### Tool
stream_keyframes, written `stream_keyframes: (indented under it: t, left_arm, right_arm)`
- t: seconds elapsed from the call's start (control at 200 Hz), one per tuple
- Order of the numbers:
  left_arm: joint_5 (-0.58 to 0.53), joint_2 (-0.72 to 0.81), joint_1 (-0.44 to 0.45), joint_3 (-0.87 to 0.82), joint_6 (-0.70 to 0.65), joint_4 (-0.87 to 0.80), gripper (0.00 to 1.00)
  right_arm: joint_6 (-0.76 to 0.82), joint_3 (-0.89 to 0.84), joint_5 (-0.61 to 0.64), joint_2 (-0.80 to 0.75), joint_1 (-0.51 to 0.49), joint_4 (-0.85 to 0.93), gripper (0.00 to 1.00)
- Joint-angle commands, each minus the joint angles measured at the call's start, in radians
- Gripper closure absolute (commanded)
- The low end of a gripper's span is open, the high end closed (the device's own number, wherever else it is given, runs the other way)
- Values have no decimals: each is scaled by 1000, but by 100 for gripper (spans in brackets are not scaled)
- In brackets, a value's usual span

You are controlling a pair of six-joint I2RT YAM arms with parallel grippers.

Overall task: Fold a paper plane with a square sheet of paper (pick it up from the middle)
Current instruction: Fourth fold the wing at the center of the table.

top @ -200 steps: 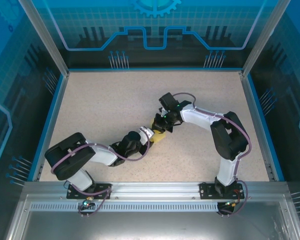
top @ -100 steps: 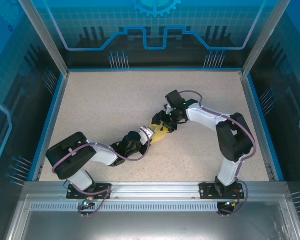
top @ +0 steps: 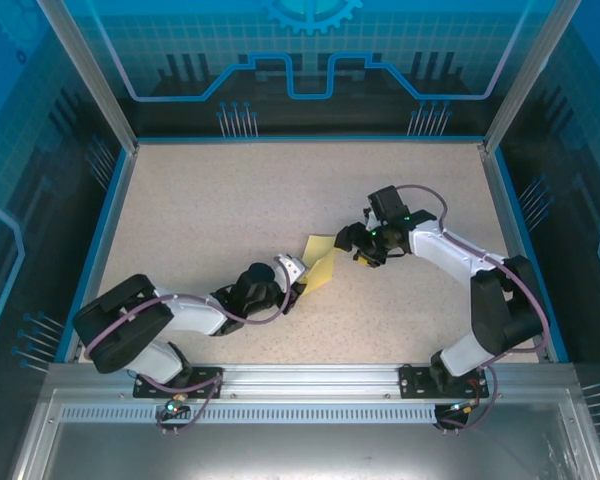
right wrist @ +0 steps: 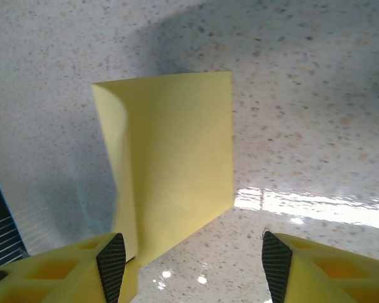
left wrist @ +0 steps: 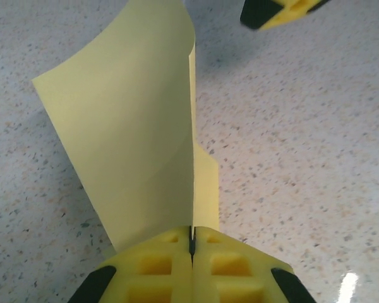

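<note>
Yellow, thin square sheet of paper [left wrist: 132,126], creased, pinched between closed left fingers [left wrist: 158,265]; right fingers [right wrist: 69,271] spread wide.

My right gripper [top: 355,243], clamped at the sheet of paper [top: 320,268] a second ago, has let go. Its jaws now stand apart, and it has drawn back to the right, clear of the sheet. My right arm [top: 500,300] has swung outward to the right. My left gripper [top: 296,277] has closed fully on the sheet's near edge. My left hand [top: 170,310] has moved only slightly. The sheet appears to have shifted slightly with it, though the overhead view is too coarse to confirm.
</note>
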State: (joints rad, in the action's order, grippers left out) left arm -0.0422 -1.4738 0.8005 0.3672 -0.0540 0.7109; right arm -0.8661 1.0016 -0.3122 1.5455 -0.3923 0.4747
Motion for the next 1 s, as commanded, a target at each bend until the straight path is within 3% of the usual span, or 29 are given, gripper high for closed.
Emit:
stream_keyframes:
  t: [0.0,0.26,0.4,0.51,0.695,0.835,0.995]
  left_arm:
    - [48,73,-6,-10,16,-27,100]
    - [5,301,-6,4,9,-153,100]
    - [4,336,-6,20,17,-192,100]
    - [-3,283,-5,36,31,-182,100]
    - [-132,109,11,104,34,-158,100]
    - [-321,-3,22,160,52,-163,100]
    - [-399,-43,28,164,92,-133,100]
  right_arm:
    - [13,-16,24,-40,28,10,38]
    - [10,-35,48,-117,72,37,38]
    - [20,-41,63,-156,84,57,38]
    - [26,-54,78,-184,92,63,37]
    - [66,-79,95,-203,99,42,37]
    - [119,-95,21,-177,88,-36,38]
    - [134,-77,-65,-100,38,-99,44]
